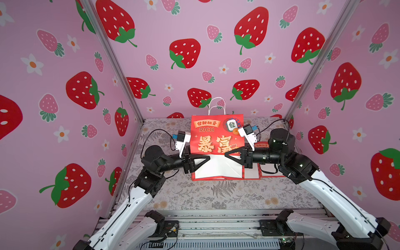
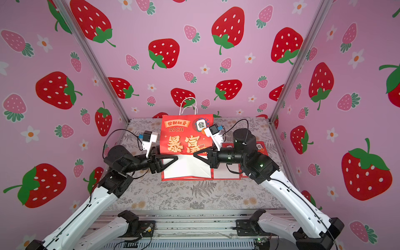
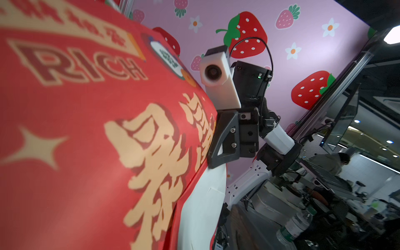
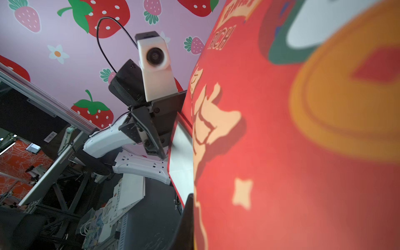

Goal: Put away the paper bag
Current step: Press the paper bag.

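"RICH" on the red paper bag (image 1: pixel 195 144), large gold "暴富" below it, "發" on its tile emblem (image 1: pixel 232 125)

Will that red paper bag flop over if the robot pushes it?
The paper bag looks thin, so it is likely light and floppy. It stands up from a crease at its flat white part, so a nudge may fold it down.

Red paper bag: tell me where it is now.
In both top views the red paper bag sits at the far middle of the table, handles toward the back wall, the left tool and the right tool reaching over its white flap.
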